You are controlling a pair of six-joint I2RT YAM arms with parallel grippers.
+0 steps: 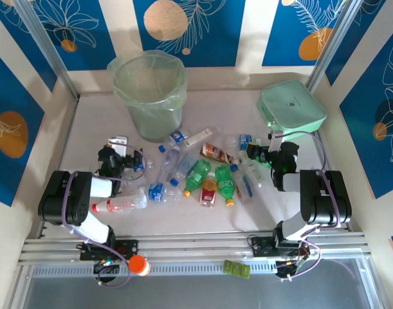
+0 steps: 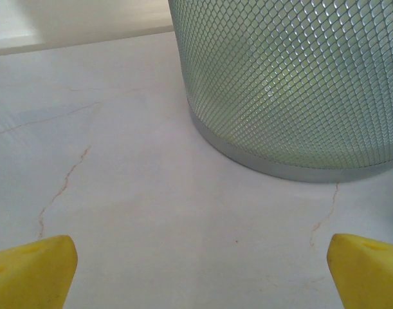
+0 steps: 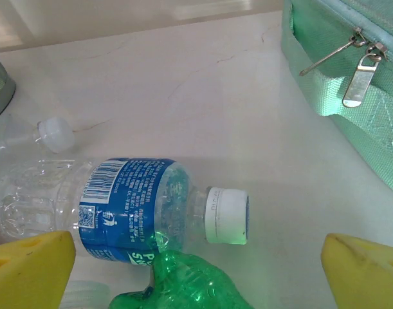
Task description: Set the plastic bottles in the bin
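plastic bottles [image 1: 202, 174]: they lie scattered on their sides on the table [image 1: 93, 116], between the two arms and on the near side of the bin. Most are clear with blue labels, and a few are green.
bin [image 1: 150, 96]: it stands upright at the far left of the table, well apart from the mint-green case [image 1: 291, 106] at the far right. A thin liner [image 1: 122, 67] is folded over its rim.
right gripper [image 1: 264, 153]: the arm is folded low with its wrist pointing far-left into the right edge of the heap. The jaws are spread wide and grasp nothing.
under the right gripper [image 3: 196, 267]: a clear bottle [image 3: 132, 212] with a blue label and a white cap [image 3: 227, 215] lies crosswise. A green bottle [image 3: 183, 286] overlaps its near side, between the yellow fingertips [image 3: 29, 267].
left gripper [image 1: 119, 158]: the arm is bent low with its wrist aimed toward the bin. The jaws are released and wide, with bare table between the fingertips [image 2: 29, 270].
left gripper in its wrist view [image 2: 199, 267]: it is near the bin's foot [image 2: 292, 96] and apart from it.
cut off: the bin's top leaves the left wrist frame. The clear bottle's base is hidden by the frame edge and a fingertip. Only a corner of the case and its zip pulls [image 3: 357, 77] show in the right wrist view.
hard to make out: the exact bottle count in the overlapping heap, and what is inside the bin behind the cloudy liner.
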